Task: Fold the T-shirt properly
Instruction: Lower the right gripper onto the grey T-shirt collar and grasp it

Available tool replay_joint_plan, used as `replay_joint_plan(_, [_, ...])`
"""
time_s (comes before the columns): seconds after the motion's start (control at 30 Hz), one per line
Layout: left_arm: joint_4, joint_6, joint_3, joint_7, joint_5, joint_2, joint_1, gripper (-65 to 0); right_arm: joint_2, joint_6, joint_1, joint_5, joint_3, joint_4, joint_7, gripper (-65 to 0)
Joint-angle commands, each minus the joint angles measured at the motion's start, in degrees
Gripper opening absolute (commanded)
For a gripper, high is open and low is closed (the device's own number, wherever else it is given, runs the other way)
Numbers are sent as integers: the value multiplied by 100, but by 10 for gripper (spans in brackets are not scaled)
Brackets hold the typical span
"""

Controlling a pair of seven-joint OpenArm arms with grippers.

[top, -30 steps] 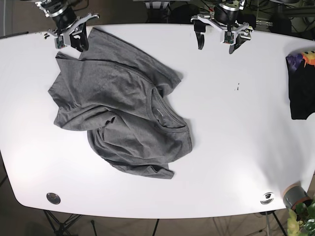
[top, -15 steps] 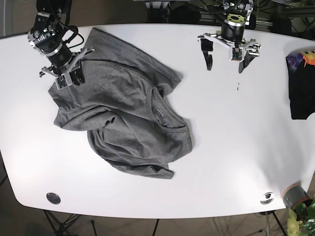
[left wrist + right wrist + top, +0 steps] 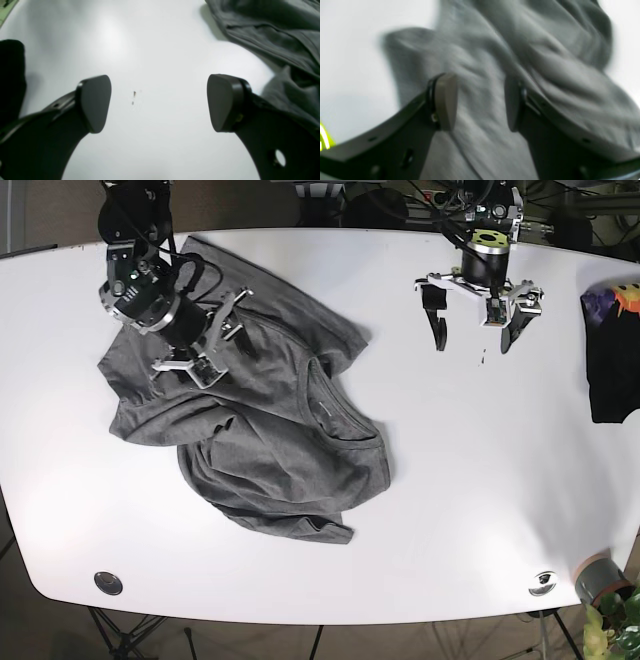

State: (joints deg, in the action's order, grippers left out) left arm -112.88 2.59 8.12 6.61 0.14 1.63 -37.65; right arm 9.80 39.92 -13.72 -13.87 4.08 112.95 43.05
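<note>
T-shirt: a grey T-shirt [image 3: 255, 415] lies crumpled on the left half of a white table [image 3: 480, 480], with its neck opening facing up at the right edge of the heap and folds of cloth bunched over one another.

Right claw: the right claw [image 3: 210, 340] is over the upper left part of the T-shirt. In the right wrist view [image 3: 480, 102] its two fingers stand a little apart with grey cloth filling the gap behind them. That view is blurred, so I cannot tell whether the fingers [image 3: 446, 100] touch the cloth or pinch any of it.

Left claw: the left claw [image 3: 478, 330] hangs above bare table, to the right of the T-shirt and well apart from it. In the left wrist view [image 3: 158, 102] its fingers are spread wide and grip nothing; only white table and a small dark speck [image 3: 134, 94] show between them.

T-shirt edge: in the left wrist view a fold of the T-shirt [image 3: 275, 37] fills the upper right corner, beside the claw but not between its fingers.

Dark garment: a black garment [image 3: 612, 370] with a bright patch lies at the table's far right edge, well away from the T-shirt.

Front edge: two round metal fittings [image 3: 108, 583] sit near the table's front corners.
</note>
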Motion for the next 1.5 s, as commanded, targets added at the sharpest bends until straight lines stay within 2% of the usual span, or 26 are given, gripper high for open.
replay_joint_plan(0.0, [-92,18,-8,-129,-1,26,51,-83,123,8,40,-15,-324,103,-125,-352])
replay_joint_plan(0.1, [-83,18,-8,-121,-1,44,86,-83,132,8,110,415,-869,103,-125,-352])
replay_joint_plan(0.2, [-75,27,-8,47,-10,53,156,-83,-35,8,198,1040,-1265,77,-125,-352])
replay_joint_plan(0.33, [-83,27,-8,539,-19,53,367,-83,-396,8,242,1875,-1502,-178,-151,-350])
replay_joint_plan(0.43, [-101,36,-16,732,-19,53,446,-83,-571,8,383,2253,-1529,-363,-160,-350])
replay_joint_plan(1.0, [-83,36,-25,750,-19,53,464,-83,-624,8,840,2253,-1678,-1224,-168,-354])
replay_joint_plan(1.07, [-83,36,-25,750,-19,53,464,-83,-712,8,875,2253,-1660,-1347,-177,-357])
replay_joint_plan(1.23, [-83,36,-25,750,-19,61,464,-83,-756,8,892,2253,-1634,-1532,-529,-358])
replay_joint_plan(1.47, [-83,36,-25,750,-19,61,464,-83,-765,8,892,2253,-1634,-1593,-617,-358])
